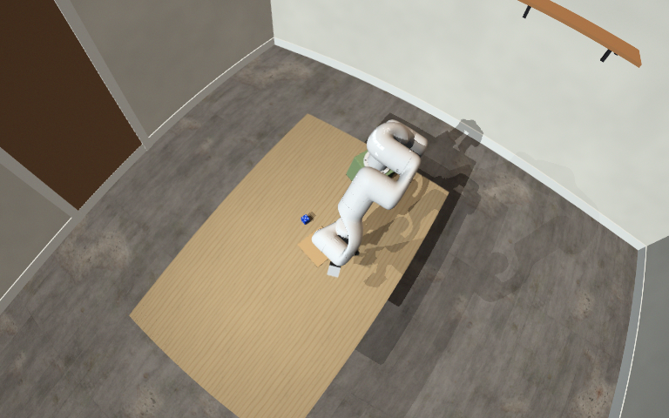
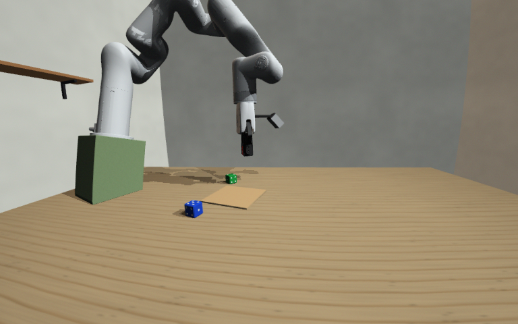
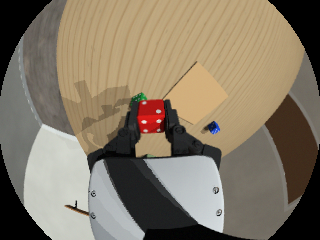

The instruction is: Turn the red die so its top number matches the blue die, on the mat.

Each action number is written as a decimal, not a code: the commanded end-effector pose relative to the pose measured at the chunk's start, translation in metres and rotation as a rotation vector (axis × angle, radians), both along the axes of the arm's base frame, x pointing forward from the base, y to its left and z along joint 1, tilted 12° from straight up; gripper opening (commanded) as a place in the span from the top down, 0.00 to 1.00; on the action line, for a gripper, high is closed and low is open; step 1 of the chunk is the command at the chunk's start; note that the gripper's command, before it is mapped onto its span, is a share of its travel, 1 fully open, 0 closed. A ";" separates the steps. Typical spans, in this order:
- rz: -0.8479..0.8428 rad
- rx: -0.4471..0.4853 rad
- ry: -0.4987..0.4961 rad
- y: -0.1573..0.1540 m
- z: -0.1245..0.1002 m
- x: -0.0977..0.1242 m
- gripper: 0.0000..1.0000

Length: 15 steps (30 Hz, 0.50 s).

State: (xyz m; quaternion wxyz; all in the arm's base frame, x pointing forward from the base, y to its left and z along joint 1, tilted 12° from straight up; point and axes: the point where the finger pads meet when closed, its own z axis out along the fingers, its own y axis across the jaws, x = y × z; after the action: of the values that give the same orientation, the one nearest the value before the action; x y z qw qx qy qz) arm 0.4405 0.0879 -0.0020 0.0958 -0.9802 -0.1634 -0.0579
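Observation:
My gripper (image 2: 247, 152) (image 3: 151, 108) is shut on the red die (image 3: 151, 115) and holds it high in the air, above the far edge of the mat. In the exterior view the die shows only as a red sliver between the dark fingers. The tan mat (image 2: 235, 196) (image 1: 310, 250) (image 3: 198, 94) lies flat on the table with nothing on it. The blue die (image 2: 193, 208) (image 1: 306, 219) (image 3: 212, 127) sits on the table just off the mat's near-left corner. The green die (image 2: 231, 178) (image 3: 139, 98) sits on the table behind the mat. In the top view the arm hides the gripper.
The arm stands on a green pedestal (image 2: 108, 168) (image 1: 355, 165) at the table's back left. The wooden table (image 1: 236, 320) (image 2: 305, 248) stretches wide to the front and right. A wall shelf (image 2: 42, 73) hangs behind the pedestal.

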 end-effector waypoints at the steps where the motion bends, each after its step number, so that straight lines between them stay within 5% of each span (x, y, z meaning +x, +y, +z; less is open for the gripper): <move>1: -0.170 0.001 0.036 -0.011 -0.001 0.001 0.73; 15: -0.569 0.034 0.118 -0.037 -0.005 -0.002 0.73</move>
State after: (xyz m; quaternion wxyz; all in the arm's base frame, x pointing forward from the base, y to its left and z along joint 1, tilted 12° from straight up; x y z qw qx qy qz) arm 0.4382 0.0590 -0.0073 0.1071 -0.9917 0.0620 -0.0360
